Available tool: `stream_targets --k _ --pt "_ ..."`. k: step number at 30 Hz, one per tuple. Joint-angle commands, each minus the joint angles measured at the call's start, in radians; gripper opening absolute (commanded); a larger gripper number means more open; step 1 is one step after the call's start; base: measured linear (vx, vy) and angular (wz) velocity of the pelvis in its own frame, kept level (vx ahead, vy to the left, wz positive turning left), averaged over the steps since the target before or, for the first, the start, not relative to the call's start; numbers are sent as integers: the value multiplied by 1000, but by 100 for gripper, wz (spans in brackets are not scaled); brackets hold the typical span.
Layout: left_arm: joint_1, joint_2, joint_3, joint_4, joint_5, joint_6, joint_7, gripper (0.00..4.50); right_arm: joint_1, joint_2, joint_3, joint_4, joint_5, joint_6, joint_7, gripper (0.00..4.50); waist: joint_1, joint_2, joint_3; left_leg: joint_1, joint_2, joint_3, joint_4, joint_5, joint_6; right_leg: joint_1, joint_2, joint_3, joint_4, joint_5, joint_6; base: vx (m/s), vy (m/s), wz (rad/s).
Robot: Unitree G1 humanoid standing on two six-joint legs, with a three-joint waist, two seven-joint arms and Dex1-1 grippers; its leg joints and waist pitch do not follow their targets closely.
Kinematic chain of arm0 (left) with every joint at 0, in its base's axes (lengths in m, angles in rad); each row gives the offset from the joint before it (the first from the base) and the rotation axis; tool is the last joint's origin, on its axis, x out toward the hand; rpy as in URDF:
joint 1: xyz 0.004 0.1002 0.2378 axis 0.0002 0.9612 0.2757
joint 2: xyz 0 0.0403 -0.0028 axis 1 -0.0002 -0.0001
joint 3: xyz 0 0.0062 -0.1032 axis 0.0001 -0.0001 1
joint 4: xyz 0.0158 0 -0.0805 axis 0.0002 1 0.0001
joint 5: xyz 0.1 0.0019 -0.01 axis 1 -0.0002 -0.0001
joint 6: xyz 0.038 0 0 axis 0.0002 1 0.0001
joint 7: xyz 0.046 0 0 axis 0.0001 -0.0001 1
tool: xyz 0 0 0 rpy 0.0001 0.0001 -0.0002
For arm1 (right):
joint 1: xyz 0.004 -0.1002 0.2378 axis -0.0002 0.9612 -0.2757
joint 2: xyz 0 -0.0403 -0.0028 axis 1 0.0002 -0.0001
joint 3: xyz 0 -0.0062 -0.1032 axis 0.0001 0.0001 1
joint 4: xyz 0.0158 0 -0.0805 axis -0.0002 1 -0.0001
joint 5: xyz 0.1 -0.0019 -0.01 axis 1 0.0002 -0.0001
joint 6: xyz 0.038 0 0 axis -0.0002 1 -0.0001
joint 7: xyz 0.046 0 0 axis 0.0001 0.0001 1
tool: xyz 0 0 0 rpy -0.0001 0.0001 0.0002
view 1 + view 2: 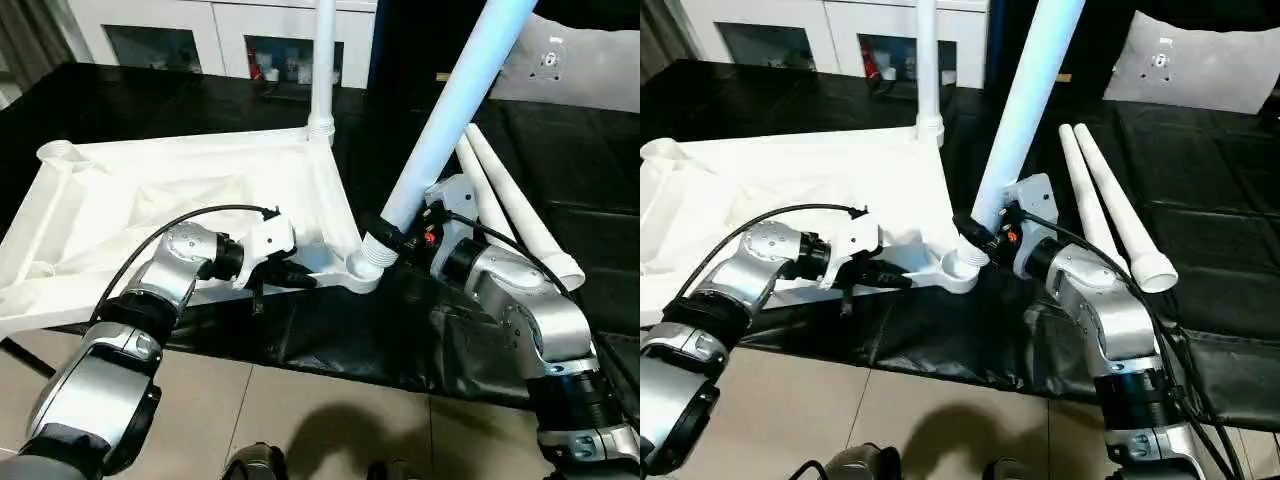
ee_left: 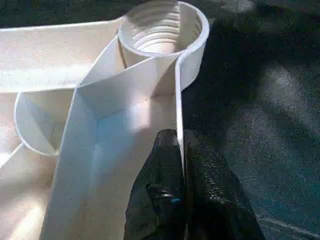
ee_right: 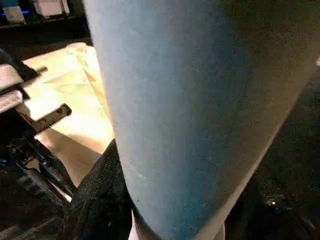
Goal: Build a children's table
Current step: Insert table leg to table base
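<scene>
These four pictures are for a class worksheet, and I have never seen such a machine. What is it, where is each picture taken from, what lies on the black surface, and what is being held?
It is a humanoid robot with two silver arms, each ending in a black two-fingered claw. The two wide pictures come from cameras on its head, looking down over its arms. The two close-ups come from cameras on its wrists.

On the black workbench lies a white plastic table top, upside down, ribs showing. One leg already stands in a far corner socket. Two spare legs lie to the right.

The left claw is pinched shut on the table top's near rim. The right claw grips a tilted leg near its threaded end, right at the near corner socket.
</scene>
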Motion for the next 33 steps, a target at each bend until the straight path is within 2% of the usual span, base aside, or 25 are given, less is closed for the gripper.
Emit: stream_targets --k 1,3,7,13,14,15,22,26,29,33 --pt "25 -6 46 -35 -65 24 -8 55 8 -2 0 -26 12 9 1 190 -5 -1 -86 38 70 -38 -76 -245 1 40 -99 52 -80 -211 -235 0 0 0" --pt "44 2 53 -58 -71 35 4 61 8 2 5 -28 11 11 2 190 -6 -1 -87 35 70 -37 -75 -228 6 42 -98 50 -78 -190 -243 0 0 0" --pt "70 11 63 -86 -72 64 15 87 3 7 13 -20 8 8 6 190 -8 1 -87 38 71 -36 -77 -230 11 39 -93 49 -78 -175 -241 0 0 0" --pt "86 19 62 -110 -61 89 15 87 -1 8 19 -14 6 7 10 190 -8 1 -86 38 72 -36 -79 -226 7 40 -94 50 -79 -178 -235 0 0 0" --pt "93 25 55 -125 -58 96 18 70 -1 8 20 -14 5 7 11 190 -8 -11 -85 38 73 -36 -79 -215 13 41 -96 51 -77 -178 -235 0 0 0" --pt "96 32 46 -133 -52 99 15 52 -1 9 22 -12 4 5 12 190 -8 -8 -84 38 73 -36 -79 -217 14 38 -97 51 -79 -194 -230 0 0 0" --pt "106 68 -5 -165 8 106 -5 52 -2 10 27 -6 -1 0 14 190 -17 -7 -83 39 72 -37 -83 -236 1 37 -96 52 -84 -239 -211 0 0 0" --pt "100 63 -2 -168 5 112 5 52 -5 8 29 -2 -1 -4 16 190 -23 -7 -85 38 71 -37 -81 -235 -1 39 -96 51 -83 -236 -216 0 0 0" --pt "99 61 1 -178 -3 123 10 19 -8 8 30 -2 -2 -3 18 190 -23 -6 -86 38 71 -36 -80 -230 2 38 -94 51 -83 -228 -219 0 0 0" --pt "101 52 10 -184 -16 127 8 7 -17 -2 44 3 -5 1 41 190 -23 -6 -88 36 70 -36 -79 -211 10 41 -93 50 -79 -193 -228 0 0 0"
